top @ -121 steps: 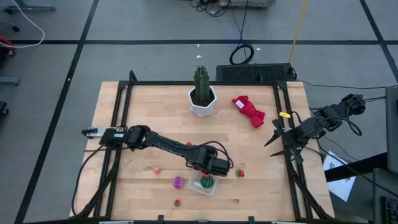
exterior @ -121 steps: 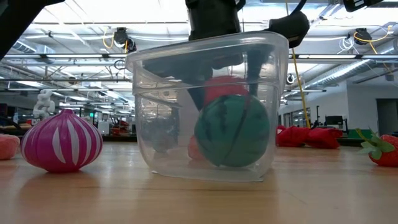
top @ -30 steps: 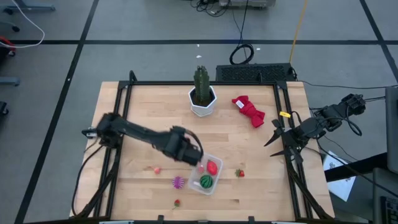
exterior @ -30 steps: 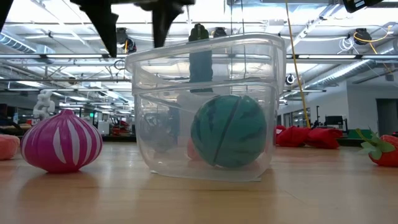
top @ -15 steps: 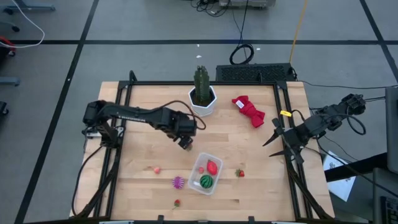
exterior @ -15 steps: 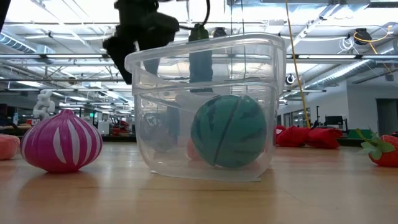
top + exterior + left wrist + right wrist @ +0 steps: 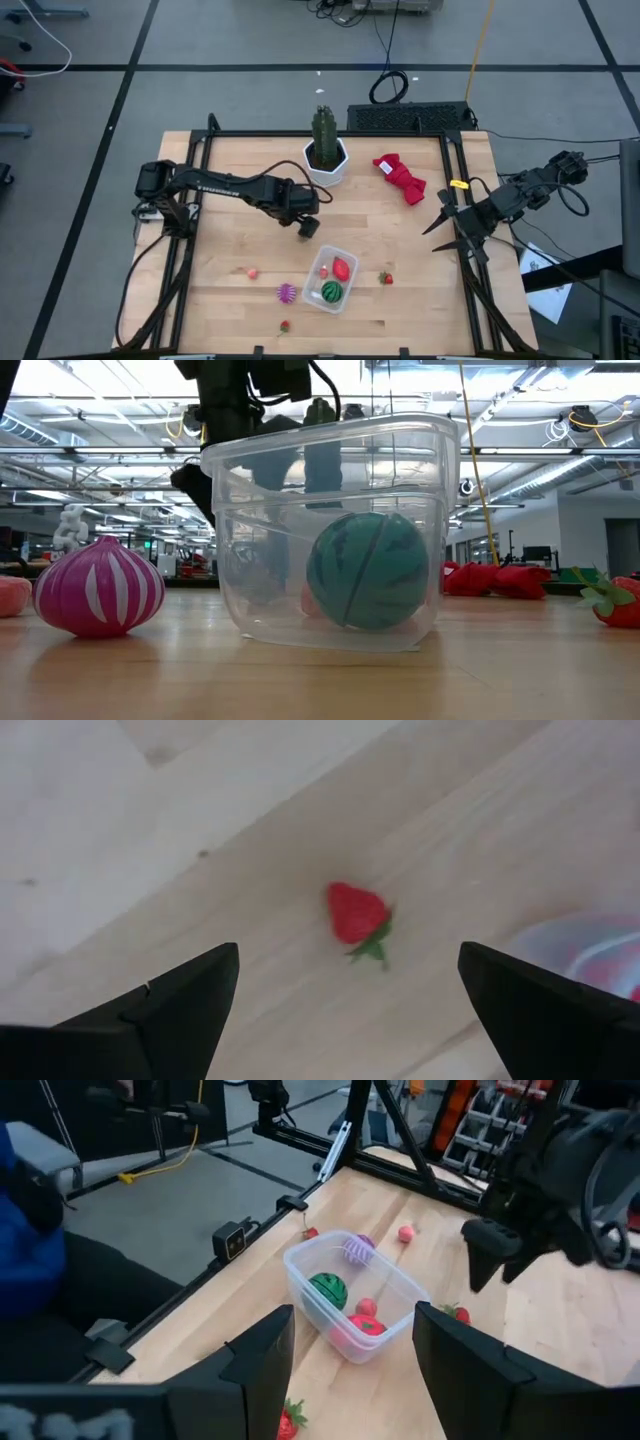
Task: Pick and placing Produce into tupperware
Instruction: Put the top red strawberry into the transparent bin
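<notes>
The left gripper (image 7: 308,228) hangs over the middle of the table (image 7: 420,300), fingers spread wide and holding nothing. The tupperware (image 7: 318,299) sits below and slightly right of it in the high view, at lower centre of the frame. It already holds the green striped ball (image 7: 332,291) and the larger red piece (image 7: 342,268). Five pieces of produce remain on the wood:

- a strawberry (image 7: 385,278) just beside the container's right side
- the purple spiky piece (image 7: 287,293) just beside its left side
- a pink bit (image 7: 252,272) farther left
- a small red bit (image 7: 285,325) near the lower edge
- a strawberry under the left gripper

The governing relation is strawberry to claw. In the left wrist view the strawberry sits near frame centre, between the two dark fingers and ahead of them, with a corner of the container at the right edge. It is probably the next target. In the high view it lies hidden under the gripper, on the near side of the container. Its long axis runs diagonally in the wrist view, red tip toward upper left and green leaf toward lower right, oblique to the line on which the fingers close. A small wrist rotation may be advisable before descent. The right gripper (image 7: 445,226) waits at the right edge of the table, fingers partly apart and empty. It is well apart from all the produce, so the left arm is the nearer one.
</notes>
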You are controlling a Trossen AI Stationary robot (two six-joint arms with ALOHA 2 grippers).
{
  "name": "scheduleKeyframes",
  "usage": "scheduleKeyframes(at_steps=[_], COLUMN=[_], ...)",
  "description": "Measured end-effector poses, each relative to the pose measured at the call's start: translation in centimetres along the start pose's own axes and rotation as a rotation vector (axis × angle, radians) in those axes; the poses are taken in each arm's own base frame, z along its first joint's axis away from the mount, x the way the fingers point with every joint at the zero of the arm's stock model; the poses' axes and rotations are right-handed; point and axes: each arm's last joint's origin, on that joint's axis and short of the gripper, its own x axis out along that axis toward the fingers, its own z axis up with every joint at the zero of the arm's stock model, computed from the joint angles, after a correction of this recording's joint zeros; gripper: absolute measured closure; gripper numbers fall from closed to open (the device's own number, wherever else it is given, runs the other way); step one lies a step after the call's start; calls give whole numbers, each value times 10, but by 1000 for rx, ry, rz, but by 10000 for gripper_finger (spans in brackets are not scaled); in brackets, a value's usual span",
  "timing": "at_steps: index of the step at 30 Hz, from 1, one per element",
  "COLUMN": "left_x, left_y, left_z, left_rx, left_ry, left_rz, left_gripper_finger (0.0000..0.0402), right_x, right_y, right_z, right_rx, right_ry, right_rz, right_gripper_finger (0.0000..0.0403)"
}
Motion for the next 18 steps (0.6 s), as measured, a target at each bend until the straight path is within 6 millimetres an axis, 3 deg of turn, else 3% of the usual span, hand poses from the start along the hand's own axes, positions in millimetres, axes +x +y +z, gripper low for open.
scheduleKeyframes(at_steps=[9, 18], left_x=[1, 24], left_y=[2, -2], left_z=[7, 5], left_rx=[-104, -152], left_ry=[-56, 4], left_rz=[9, 33], left_gripper_finger=[22, 23], right_x=[0, 0], right_y=[-3, -3], right_z=[1, 0], right_rx=[-14, -14], right_ry=[3, 13], right_rz=[-116, -116], right_gripper_finger=[206, 206])
